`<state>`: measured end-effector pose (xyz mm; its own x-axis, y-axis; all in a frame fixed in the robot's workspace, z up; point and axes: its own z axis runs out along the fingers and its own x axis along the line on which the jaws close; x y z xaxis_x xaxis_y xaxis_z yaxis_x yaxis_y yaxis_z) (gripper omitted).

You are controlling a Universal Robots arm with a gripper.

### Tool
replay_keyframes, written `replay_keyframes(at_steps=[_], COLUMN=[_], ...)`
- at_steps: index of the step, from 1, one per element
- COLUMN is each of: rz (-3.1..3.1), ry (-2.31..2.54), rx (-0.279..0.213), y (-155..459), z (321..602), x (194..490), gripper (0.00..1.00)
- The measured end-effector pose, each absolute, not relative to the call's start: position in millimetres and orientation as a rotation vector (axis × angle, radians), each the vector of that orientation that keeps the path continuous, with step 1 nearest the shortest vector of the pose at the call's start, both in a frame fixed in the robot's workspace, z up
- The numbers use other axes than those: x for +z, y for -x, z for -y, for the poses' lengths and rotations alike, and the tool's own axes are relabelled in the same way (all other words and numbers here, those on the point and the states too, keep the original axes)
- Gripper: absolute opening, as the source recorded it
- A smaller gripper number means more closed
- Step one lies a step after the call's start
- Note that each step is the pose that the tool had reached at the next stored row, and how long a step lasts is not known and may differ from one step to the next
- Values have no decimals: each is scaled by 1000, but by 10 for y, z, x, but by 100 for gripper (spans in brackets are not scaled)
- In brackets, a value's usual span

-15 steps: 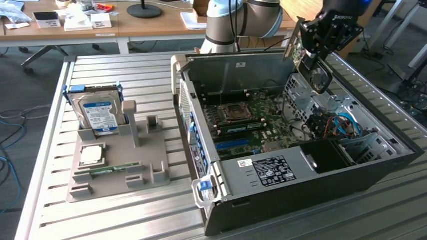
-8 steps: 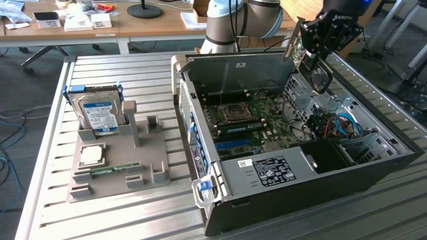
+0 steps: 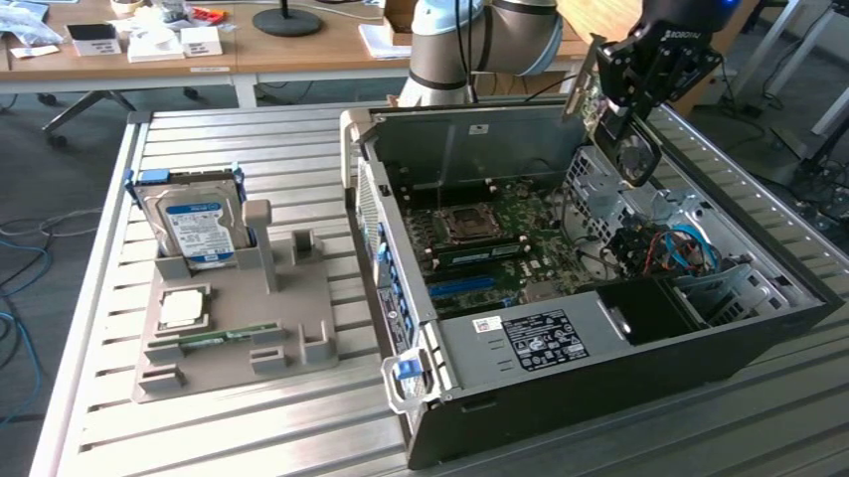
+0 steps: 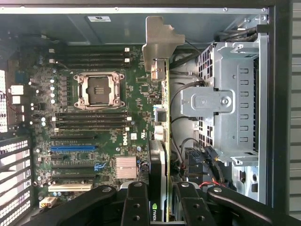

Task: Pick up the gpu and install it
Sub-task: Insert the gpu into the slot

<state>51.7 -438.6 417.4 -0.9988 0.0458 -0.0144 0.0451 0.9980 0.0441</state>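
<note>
My gripper [image 3: 637, 99] is clamped on the gpu [image 3: 635, 154] at the upper right of the exterior view (pale bracket uppermost there), hanging above the open computer case [image 3: 757, 328] and its motherboard [image 4: 141, 123].

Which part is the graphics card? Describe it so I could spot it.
Find the open black computer case. Above it the gripper holds the gpu on edge: a thin green board with a black cooler and pale metal bracket, unlike the blue-labelled hard drive.
</note>
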Motion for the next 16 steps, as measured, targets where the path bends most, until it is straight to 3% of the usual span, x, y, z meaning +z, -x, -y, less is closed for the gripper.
replay_keyframes(at_steps=[16], rz=[-3122], ry=[223], rx=[71], y=[-498], z=[4386], x=[4171], gripper=[27])
